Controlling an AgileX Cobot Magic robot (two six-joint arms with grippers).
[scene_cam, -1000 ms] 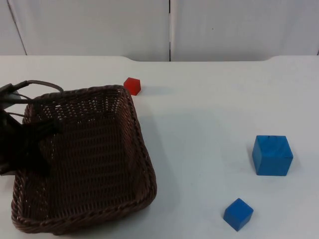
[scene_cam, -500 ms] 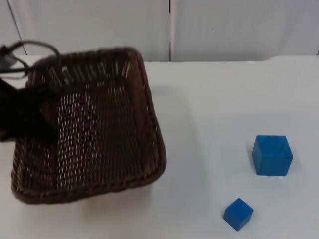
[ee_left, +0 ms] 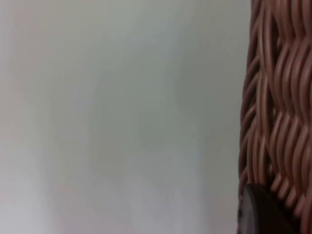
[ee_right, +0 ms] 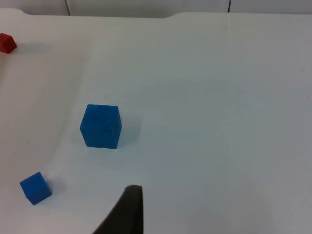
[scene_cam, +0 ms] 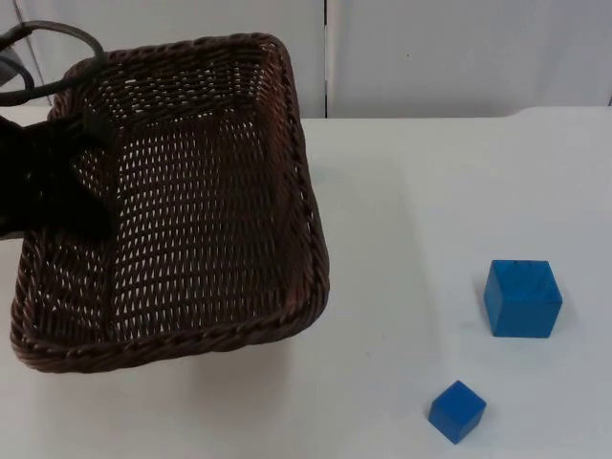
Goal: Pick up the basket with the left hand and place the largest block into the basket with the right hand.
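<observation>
Three blocks sit on the white bench (scene_cam: 440, 182), and the woven basket (scene_cam: 191, 201) now hangs higher and farther toward the partition wall (scene_cam: 459, 57) than a second ago, when it lay low beside the red block (ee_right: 6, 43). From above, that block's earlier spot is behind the basket's right side. The left claw (scene_cam: 72, 167) is clenched on the basket's left rim, its arm reaching in from the left side with the basket tilted, its near edge lower. Through the left wrist camera, the wicker wall (ee_left: 278, 112) stands right against the black fingertip (ee_left: 261, 212).

The large blue block (scene_cam: 522, 297) rests on the bench well to the right of the basket, untouched, with the small blue block (scene_cam: 456, 411) nearer the front edge. The right claw (ee_right: 124, 214) waits above the bench, looking down on both blue blocks; I cannot tell whether it is released or clenched.
</observation>
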